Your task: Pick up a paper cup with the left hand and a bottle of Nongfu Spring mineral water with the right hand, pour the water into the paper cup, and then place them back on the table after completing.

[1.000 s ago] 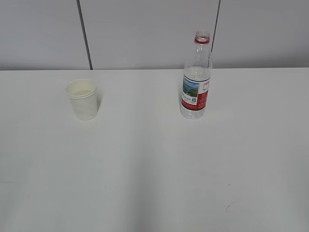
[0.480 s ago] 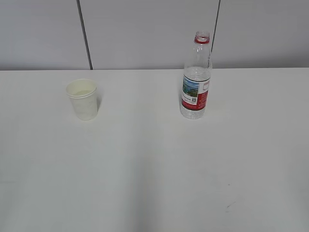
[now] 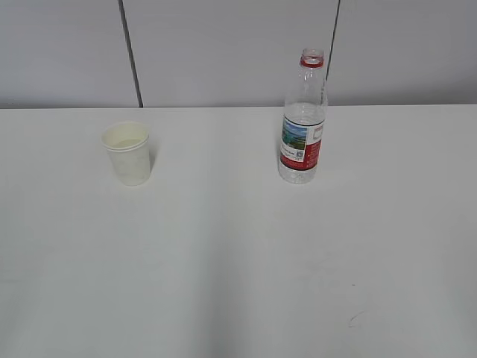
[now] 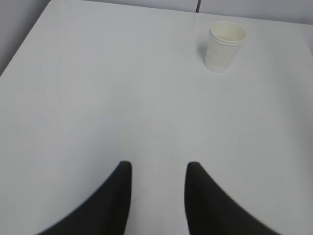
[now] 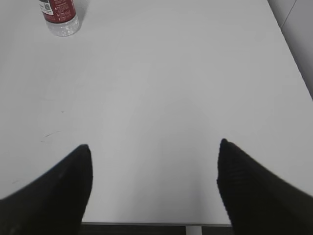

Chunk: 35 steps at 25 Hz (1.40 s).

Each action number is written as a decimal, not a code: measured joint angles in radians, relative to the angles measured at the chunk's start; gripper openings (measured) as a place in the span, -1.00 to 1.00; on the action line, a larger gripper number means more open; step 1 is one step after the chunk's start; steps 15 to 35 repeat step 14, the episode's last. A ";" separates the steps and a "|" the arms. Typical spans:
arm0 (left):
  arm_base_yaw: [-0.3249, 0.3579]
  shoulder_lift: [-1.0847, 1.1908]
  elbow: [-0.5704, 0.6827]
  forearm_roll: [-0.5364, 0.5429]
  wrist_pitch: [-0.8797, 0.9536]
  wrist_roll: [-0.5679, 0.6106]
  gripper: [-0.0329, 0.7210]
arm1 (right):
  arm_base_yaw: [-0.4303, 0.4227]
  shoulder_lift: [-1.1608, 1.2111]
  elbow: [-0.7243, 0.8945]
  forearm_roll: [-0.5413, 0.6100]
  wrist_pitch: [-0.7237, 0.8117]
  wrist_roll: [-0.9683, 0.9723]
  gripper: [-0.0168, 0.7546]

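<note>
The paper cup (image 3: pixel 128 153) stands upright on the white bench (image 3: pixel 238 268), far left, and the uncapped water bottle (image 3: pixel 302 119) stands upright well apart from it, far right. Both end effectors hang over the near part of the bench, away from either thing. The left end effector (image 4: pixel 157 169) has its jaws narrowly parted and empty; the right end effector (image 5: pixel 154 147) is spread wide, holding nothing.
</note>
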 joint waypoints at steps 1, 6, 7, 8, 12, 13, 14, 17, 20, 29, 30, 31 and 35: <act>0.000 0.000 0.000 0.000 0.000 0.000 -0.28 | 0.000 0.000 0.000 0.000 0.000 0.000 0.56; 0.000 0.000 0.000 0.000 0.000 0.000 -0.28 | 0.000 0.000 0.000 0.000 0.000 0.000 0.56; 0.000 0.000 0.000 0.000 0.000 0.000 -0.28 | 0.000 0.000 0.000 0.000 0.000 0.000 0.56; 0.000 0.000 0.000 0.000 0.000 0.000 -0.28 | 0.000 0.000 0.000 0.000 0.000 0.000 0.56; 0.000 0.000 0.000 0.000 0.000 0.000 -0.28 | 0.000 0.000 0.000 0.000 0.000 0.000 0.56; 0.000 0.000 0.000 0.000 0.000 0.000 -0.28 | 0.000 0.000 0.000 0.000 0.000 0.000 0.56; 0.000 0.000 0.000 0.000 0.000 0.000 -0.28 | 0.000 0.000 0.000 0.000 0.000 0.000 0.56; 0.000 0.000 0.000 0.000 0.000 0.000 -0.28 | 0.000 0.000 0.000 0.000 0.000 0.000 0.56; 0.000 0.000 0.000 0.000 0.000 0.000 -0.28 | 0.000 0.000 0.000 0.000 0.000 0.000 0.56; 0.000 0.000 0.000 0.000 0.000 0.000 -0.28 | 0.000 0.000 0.000 0.000 0.000 0.000 0.56; 0.000 0.000 0.000 0.000 0.000 0.000 -0.28 | 0.000 0.000 0.000 0.000 0.000 0.000 0.56; 0.000 0.000 0.000 0.000 0.000 0.000 -0.28 | 0.000 0.000 0.000 0.000 0.000 0.000 0.56; 0.000 0.000 0.000 0.000 0.000 0.000 -0.28 | 0.000 0.000 0.000 0.000 0.000 0.000 0.56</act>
